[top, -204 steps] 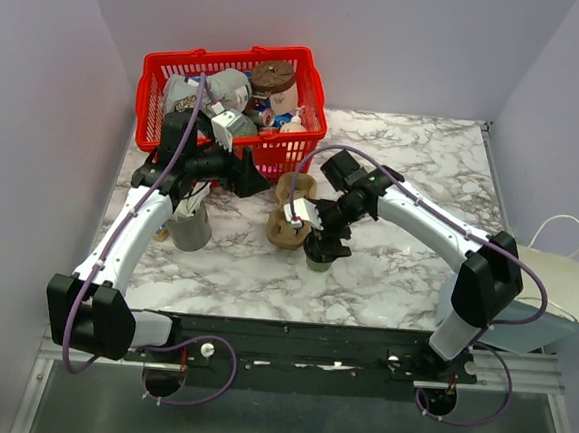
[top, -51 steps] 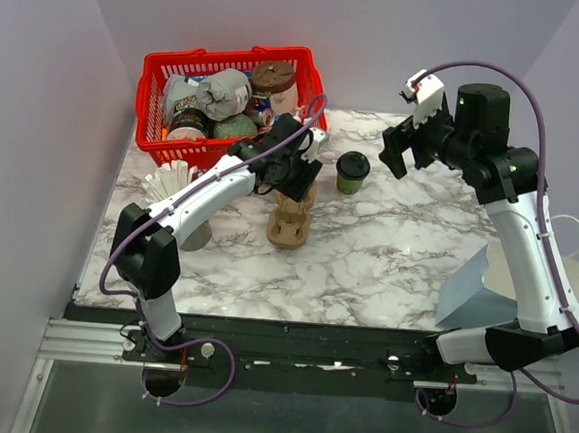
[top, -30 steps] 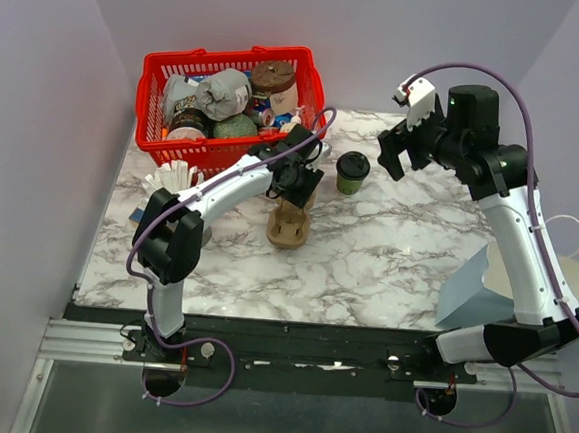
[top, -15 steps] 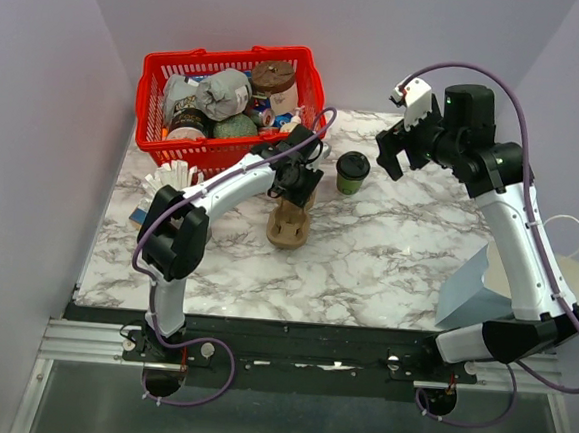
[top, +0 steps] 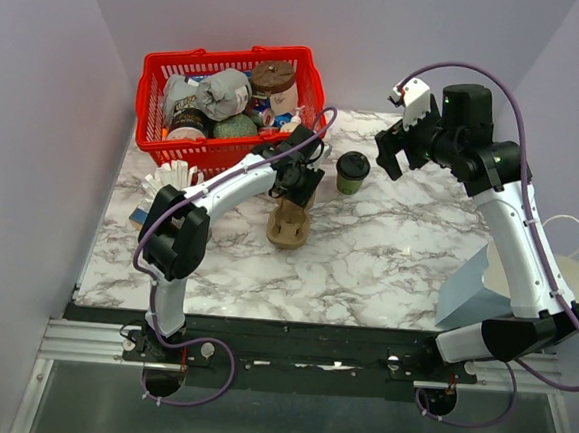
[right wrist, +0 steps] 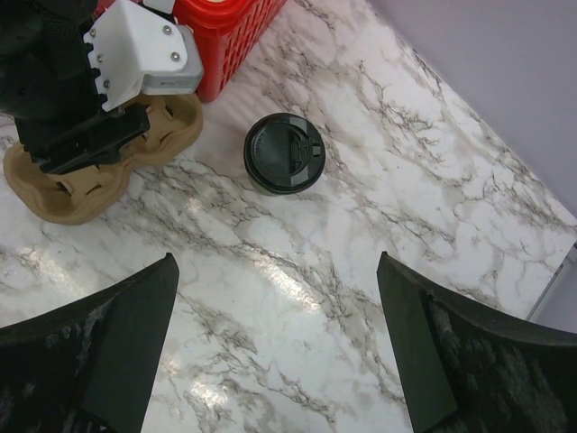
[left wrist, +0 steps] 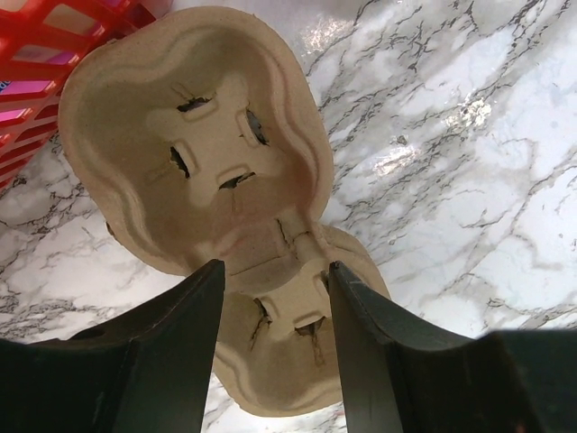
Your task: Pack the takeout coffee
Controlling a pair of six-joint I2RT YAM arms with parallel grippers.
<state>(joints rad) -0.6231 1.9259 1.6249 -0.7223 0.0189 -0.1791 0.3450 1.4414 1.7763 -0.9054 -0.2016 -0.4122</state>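
The takeout coffee (top: 352, 171), a small green cup with a black lid, stands upright on the marble table, right of the brown cardboard carrier (top: 290, 220). It also shows in the right wrist view (right wrist: 285, 153). My right gripper (top: 388, 156) hangs open and empty in the air just right of the cup; in its own view (right wrist: 275, 361) the jaws are wide apart over bare marble. My left gripper (top: 298, 185) is low over the carrier (left wrist: 194, 144), open, its fingers (left wrist: 176, 352) apart above the near cell and holding nothing.
A red basket (top: 154, 96) full of goods stands at the back left, touching the carrier's far end. White stirrers (top: 170, 179) in a grey cup sit at the left, partly behind my left arm. A pale blue bag (top: 470, 286) lies at the right edge.
Since 6.8 s ago the right gripper let go of the cup, now farther back, and rose; the left arm moved over the carrier. In the last second the right gripper only drifted slightly left.
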